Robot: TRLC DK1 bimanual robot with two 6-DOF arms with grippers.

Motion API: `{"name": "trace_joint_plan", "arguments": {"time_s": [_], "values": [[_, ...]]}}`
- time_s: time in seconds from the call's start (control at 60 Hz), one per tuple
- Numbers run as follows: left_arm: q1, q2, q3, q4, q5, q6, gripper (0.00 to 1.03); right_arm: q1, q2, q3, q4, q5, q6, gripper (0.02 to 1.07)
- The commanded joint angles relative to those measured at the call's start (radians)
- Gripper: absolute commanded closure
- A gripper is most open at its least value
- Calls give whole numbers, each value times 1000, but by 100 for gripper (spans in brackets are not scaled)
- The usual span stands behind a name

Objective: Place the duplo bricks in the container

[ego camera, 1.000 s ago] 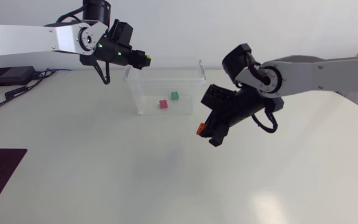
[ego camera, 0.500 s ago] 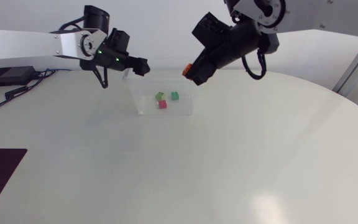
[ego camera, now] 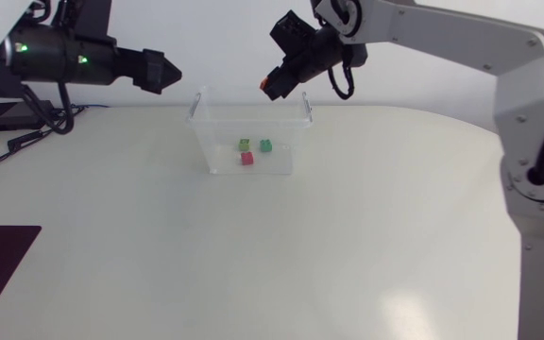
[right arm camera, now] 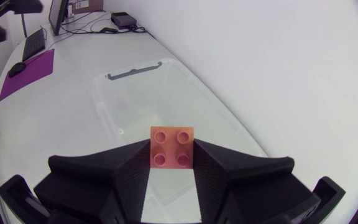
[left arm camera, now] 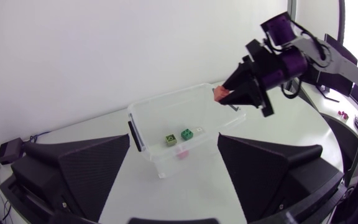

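Clamped from both sides on the orange brick (right arm camera: 172,147), the right gripper (ego camera: 274,85) holds it studs-up in the air above the container, near the middle of its width and well clear of the right handle clip. Inside the container, on its floor, lie a green brick (ego camera: 265,145), an olive brick (ego camera: 244,144) just beside it, and a red brick (ego camera: 247,159) nearer the front wall. The left gripper (ego camera: 163,71) hangs well apart from the container on its left side, fingers spread and empty. As I judge it, the risk is a release from this spot. The brick sits high, so it could clip the rim and tumble out onto the table (ego camera: 348,246), or bounce off the hard floor of the container. Moving it lower first would guard against that. Compared with half a second ago, the right gripper has shifted slightly toward the container's far rim with the brick in its grip, and the left arm has drawn back from the container's left corner.
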Motion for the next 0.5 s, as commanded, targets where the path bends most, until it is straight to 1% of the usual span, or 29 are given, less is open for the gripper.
{"name": "trace_joint_plan", "arguments": {"time_s": [0.0, 0.017, 0.1, 0.117, 0.133, 0.15, 0.2, 0.25, 0.367, 0.417, 0.45, 0.483], "values": [[4, -73, -97, -16, -3, 13, 4, -13, 121, 95, 3, 4, 31, 76], [4, -88, -111, -16, -3, 14, 4, -13, 141, 117, 3, 10, 36, 66], [6, -157, -175, -16, -3, 19, 4, -16, 212, 204, -5, 39, 49, 21], [9, -172, -189, -16, -4, 19, 4, -18, 224, 221, -8, 45, 51, 7], [12, -186, -200, -16, -4, 19, 4, -18, 228, 235, -10, 51, 54, 4], [12, -206, -215, -16, -7, 24, 4, -18, 230, 238, -10, 54, 54, 6], [10, -249, -249, -15, -29, 34, 4, -18, 212, 230, -7, 60, 57, 6], [10, -292, -275, -13, -53, 45, 5, -18, 159, 181, 21, 71, 71, 6], [24, -364, -310, -15, -86, 59, 6, -18, -32, -83, 202, 123, 86, 6], [37, -376, -316, -22, -87, 62, 7, -19, -95, -159, 225, 140, 78, 6], [60, -387, -319, -19, -98, 56, 4, -25, -140, -215, 237, 142, 77, 6], [76, -399, -324, -18, -104, 51, 4, -33, -186, -273, 263, 146, 77, 6]]}}
